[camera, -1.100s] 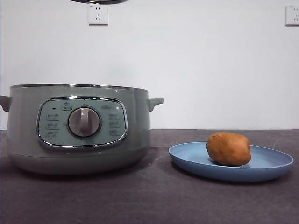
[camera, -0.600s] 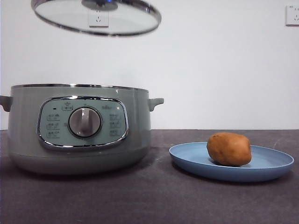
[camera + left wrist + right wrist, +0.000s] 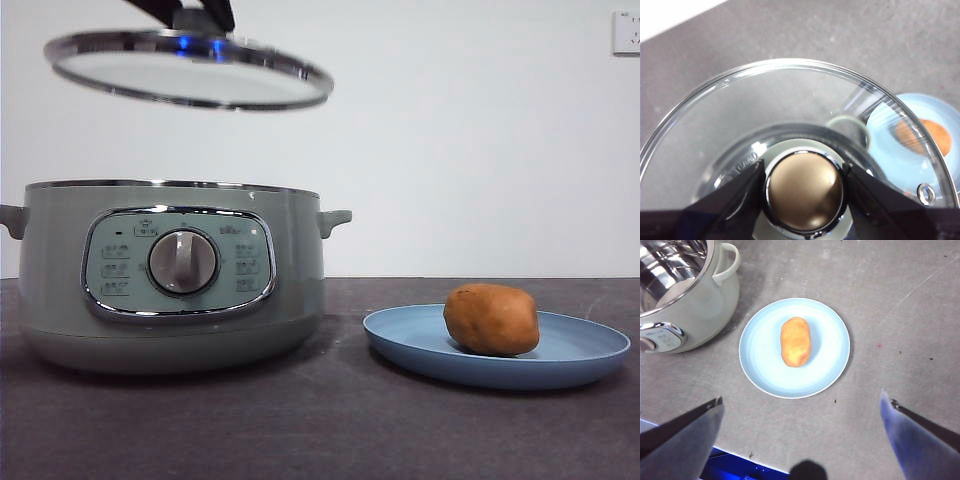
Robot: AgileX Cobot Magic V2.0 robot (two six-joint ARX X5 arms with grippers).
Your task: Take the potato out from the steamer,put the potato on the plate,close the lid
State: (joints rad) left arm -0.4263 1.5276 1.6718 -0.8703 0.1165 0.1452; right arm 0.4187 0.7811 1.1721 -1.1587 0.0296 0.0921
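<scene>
The glass lid (image 3: 190,72) hangs tilted in the air above the sage-green steamer (image 3: 170,275), whose top is uncovered. My left gripper (image 3: 804,190) is shut on the lid's knob (image 3: 804,189), its black jaws pressing both sides; its tips show above the lid in the front view (image 3: 195,15). The orange-brown potato (image 3: 491,319) lies on the light-blue plate (image 3: 590,350), to the right of the steamer. High over the table, my right gripper (image 3: 800,410) stands open, with the potato (image 3: 795,341) and plate (image 3: 827,360) below it and nothing between its fingers.
The dark table top (image 3: 320,430) runs in front of the steamer and plate. A white wall with a socket (image 3: 626,32) stands behind. In the right wrist view, the steamer's shiny inner bowl (image 3: 670,265) is seen open.
The lid has come down from the top edge of the front view toward the steamer, and the gripper's black tips now show above it. Potato and plate have not moved.
</scene>
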